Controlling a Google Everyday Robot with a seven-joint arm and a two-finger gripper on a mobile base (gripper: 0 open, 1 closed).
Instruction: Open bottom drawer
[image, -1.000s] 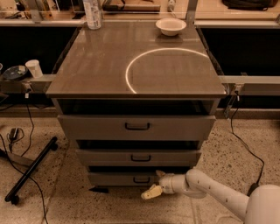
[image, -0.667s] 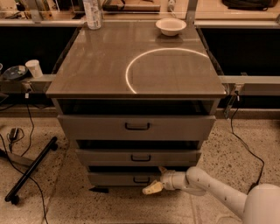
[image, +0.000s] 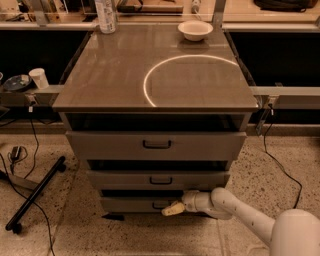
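**Gripper meeting the lowest handle, pull not yet made**

Nearest the camera, the white jointed robot arm (image: 240, 210) is reaching in low from the right, just above the speckled terrazzo floor (image: 85, 225). At its end the cream-tipped gripper (image: 172, 208) is pointing left and lying against the front of the bottom drawer (image: 127, 204), a short grey-brown metal front at the foot of the cabinet. It is sitting right at the drawer's small black loop handle (image: 158, 205), partly covering it. The gripper is open, not closed on that loop.

The drawer is looking shut, or very nearly so, so the step in hand is judged to be securing the handle before pulling. Doing it well is calling for a hold centred on the loop, then a straight, level pull towards the camera. A sideways drag would be risking a jammed runner or a slip off the small handle. Staying low is also mattering, since the mid-sized grey-brown drawer front (image: 115, 179) is sitting just above.

Further back, the tallest grey-brown drawer front (image: 110, 145) is lying under the glossy brown cabinet top (image: 115, 75). A white bowl (image: 195, 30) and a clear plastic bottle (image: 105, 15) are standing at its far edge, well apart.
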